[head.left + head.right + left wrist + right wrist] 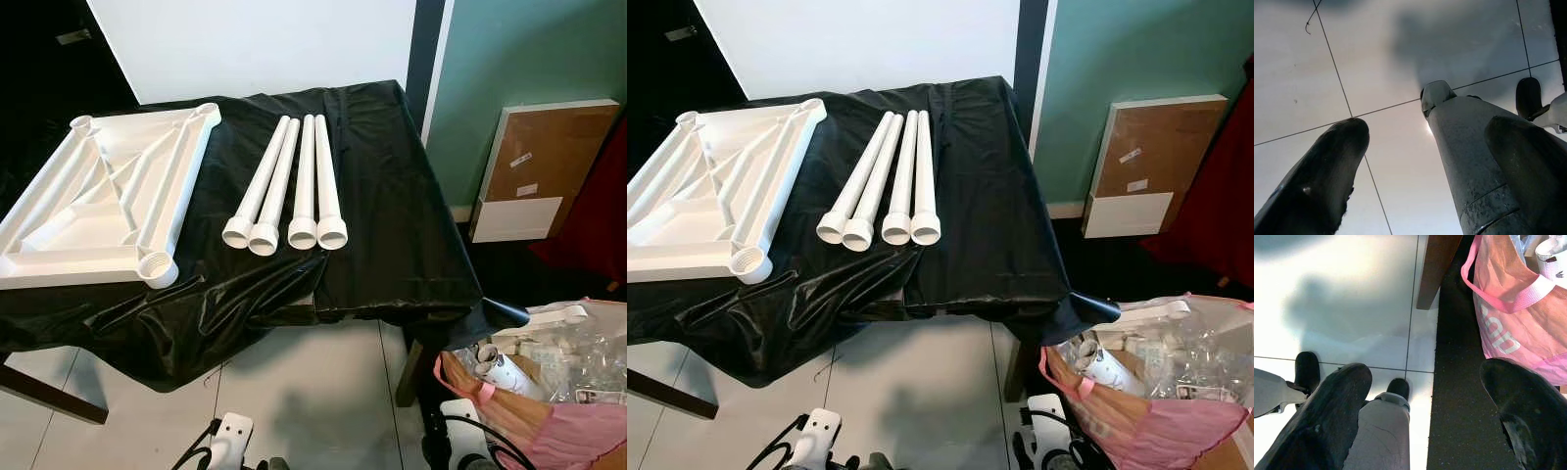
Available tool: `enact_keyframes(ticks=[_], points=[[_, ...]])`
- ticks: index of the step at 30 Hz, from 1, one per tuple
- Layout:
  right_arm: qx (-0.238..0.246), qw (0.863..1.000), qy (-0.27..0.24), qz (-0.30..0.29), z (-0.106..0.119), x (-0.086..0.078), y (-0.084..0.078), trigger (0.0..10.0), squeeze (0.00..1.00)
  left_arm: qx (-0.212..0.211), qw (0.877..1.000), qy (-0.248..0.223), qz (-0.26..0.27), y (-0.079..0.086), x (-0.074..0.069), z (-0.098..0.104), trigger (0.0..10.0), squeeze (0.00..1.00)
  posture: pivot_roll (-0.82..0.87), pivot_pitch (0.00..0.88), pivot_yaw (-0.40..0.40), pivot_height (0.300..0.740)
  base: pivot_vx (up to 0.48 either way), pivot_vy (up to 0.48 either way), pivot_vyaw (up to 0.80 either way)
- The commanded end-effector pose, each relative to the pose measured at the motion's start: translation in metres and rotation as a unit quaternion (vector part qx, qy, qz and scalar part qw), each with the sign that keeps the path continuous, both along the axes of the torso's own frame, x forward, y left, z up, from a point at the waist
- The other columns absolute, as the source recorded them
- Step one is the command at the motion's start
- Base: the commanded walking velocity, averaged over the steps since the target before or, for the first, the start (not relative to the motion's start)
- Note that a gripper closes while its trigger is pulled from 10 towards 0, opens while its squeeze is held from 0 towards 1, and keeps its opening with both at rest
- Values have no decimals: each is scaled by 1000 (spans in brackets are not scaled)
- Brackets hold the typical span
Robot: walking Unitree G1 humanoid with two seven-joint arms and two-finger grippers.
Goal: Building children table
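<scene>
A white plastic tabletop (pixel 98 211) lies upside down on the left part of the table draped in black cloth (pixel 392 225). Its ribbed underside faces up, and a round threaded socket (pixel 157 267) shows at its near corner. Several white tube legs (pixel 289 186) lie side by side in the middle of the cloth, their wide ends toward me. Both arms hang low in front of the table. My left gripper (pixel 1425 132) is open above the floor tiles, and my right gripper (pixel 1425 374) is open above the floor beside a pink bag. Neither holds anything.
A pink bag (pixel 549 392) stuffed with plastic-wrapped parts stands on the floor at the right. A brown and white board (pixel 539 171) leans against the green wall. A wooden table leg (pixel 1437 269) stands near the right gripper. White floor tiles (pixel 294 392) lie before the table.
</scene>
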State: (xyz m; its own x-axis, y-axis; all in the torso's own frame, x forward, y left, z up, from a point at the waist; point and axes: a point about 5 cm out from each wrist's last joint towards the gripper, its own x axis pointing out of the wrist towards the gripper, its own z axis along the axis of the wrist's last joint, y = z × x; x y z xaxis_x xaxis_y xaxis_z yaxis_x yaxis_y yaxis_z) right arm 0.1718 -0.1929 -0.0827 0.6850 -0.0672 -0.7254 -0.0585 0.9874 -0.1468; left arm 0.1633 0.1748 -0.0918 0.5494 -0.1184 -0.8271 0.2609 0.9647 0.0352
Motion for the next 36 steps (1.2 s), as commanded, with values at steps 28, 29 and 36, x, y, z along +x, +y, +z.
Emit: enact_keyframes(ticks=[28,29,36], points=[[0,1000,18,-3,-6,-11,3,10000,0,-7,1000,27,11,4,-11,-5,10000,0,-25,22,89,740,0,99,0],[1,1000,21,-4,-6,-12,4,10000,0,-7,1000,28,13,4,-11,-5,10000,0,-23,27,89,740,0,289,0],[4,1000,30,-10,-9,-17,5,10000,0,-7,999,30,15,7,-13,-5,10000,0,-15,40,95,740,0,319,0]])
